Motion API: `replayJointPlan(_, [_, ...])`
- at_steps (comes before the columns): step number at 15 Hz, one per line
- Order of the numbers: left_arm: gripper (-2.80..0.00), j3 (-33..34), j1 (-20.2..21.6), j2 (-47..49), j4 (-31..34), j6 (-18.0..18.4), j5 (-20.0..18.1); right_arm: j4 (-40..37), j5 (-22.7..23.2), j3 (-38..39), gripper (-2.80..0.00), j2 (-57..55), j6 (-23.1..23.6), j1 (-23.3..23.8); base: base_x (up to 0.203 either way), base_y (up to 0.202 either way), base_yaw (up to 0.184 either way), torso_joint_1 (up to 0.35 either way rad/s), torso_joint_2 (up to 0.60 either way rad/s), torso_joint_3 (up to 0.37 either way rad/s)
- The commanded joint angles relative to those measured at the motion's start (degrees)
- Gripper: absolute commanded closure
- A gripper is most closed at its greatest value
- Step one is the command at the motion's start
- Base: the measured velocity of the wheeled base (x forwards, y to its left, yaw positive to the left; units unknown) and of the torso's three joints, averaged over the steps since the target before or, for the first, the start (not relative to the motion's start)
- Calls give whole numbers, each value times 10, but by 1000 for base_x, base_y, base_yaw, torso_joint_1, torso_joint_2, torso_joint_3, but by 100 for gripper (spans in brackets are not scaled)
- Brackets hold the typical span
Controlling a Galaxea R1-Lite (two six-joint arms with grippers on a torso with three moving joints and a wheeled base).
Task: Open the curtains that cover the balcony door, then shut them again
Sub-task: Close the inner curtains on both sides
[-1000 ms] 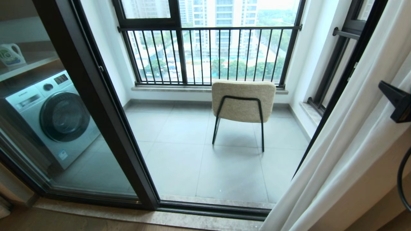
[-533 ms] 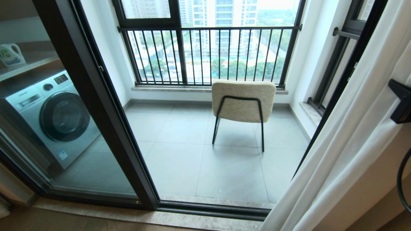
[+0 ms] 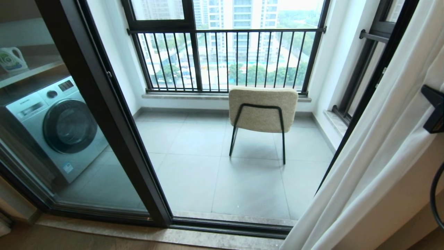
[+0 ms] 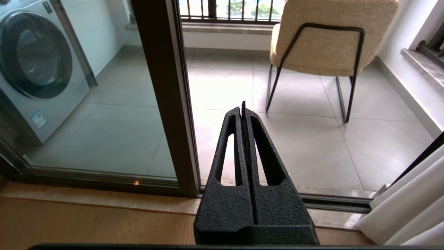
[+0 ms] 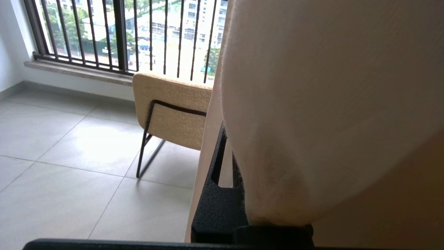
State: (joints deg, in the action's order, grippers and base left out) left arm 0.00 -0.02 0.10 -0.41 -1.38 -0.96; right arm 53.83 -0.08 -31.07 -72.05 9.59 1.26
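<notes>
The right gripper (image 3: 433,111) is being seen at the right edge of the head view, about mid-height, pressed into the gathered curtains (image 3: 374,146). In the right wrist view its fingers are being hidden almost wholly by a bulge of white fabric (image 5: 312,104); only one black finger (image 5: 216,194) is showing beside the cloth. The jaws are being read as closed, and a fold of curtain is being judged as pinched between them, since the cloth is lying right over and around the fingers.

The left gripper (image 4: 244,114) is being held low in the centre of the left wrist view, its fingers pressed together on nothing, clear of the fabric.

Outward from the grip, the curtains are being kept bunched in the right third of the head view, running from the upper right corner to the bottom edge. The balcony door (image 3: 104,114) is being left uncovered: its black frame is crossing the left half of the frame, and the chair (image 3: 262,111), railing (image 3: 225,59) and washing machine (image 3: 59,125) are being seen plainly.

The opening half is therefore being judged as done. The closing half is being judged as just starting, with the whole doorway left to be covered.
</notes>
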Motion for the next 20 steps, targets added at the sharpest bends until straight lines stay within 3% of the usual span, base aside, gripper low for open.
replayJointPlan(1, [0,0,0,0,0,1,0,3,0,1,0,2,1,0,0,0,0,0,0,0])
replayJointPlan(15, [0,0,0,0,0,0,0,3,1,9,0,5,0,0,0,0,0,0,0,0])
replayJointPlan(20, [0,0,-1,0,0,0,0,3,0,11,0,6,-8,0,-1,150,7,2,3,4])
